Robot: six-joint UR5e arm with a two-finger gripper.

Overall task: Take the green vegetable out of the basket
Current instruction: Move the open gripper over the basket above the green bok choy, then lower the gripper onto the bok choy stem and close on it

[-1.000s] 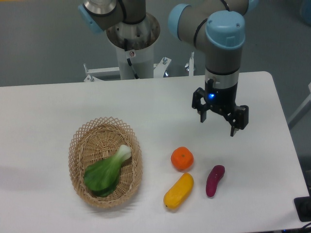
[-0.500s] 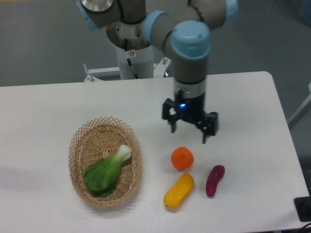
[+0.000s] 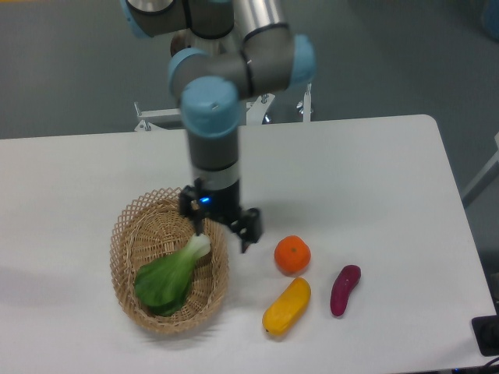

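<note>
Gripper [image 3: 221, 231] sits left of frame centre, pointing down, jaws apart with nothing between them. One finger [image 3: 197, 224] is over the basket's upper right rim, the other [image 3: 248, 234] hangs outside the basket over bare table. Blue light lit on the gripper body.

Green vegetable [image 3: 171, 273] lies just below and left of the gripper, inside the basket [image 3: 129, 234]. Its pale stalk end points up-right, close under the left finger; cannot tell if they touch. Dark leaves spread toward the basket's lower left. Basket is in the lower left of frame, on the white table [image 3: 374, 164].

Right of the gripper, lower centre: orange fruit [image 3: 292, 255], near the right finger but apart. Below it a yellow vegetable [image 3: 286, 306], tilted. Right of that a purple vegetable [image 3: 345, 290], also tilted, apart from both.

Counts: one basket, one green vegetable, one orange, one yellow, one purple. One arm [image 3: 212, 101], reaching down from the upper centre.
</note>
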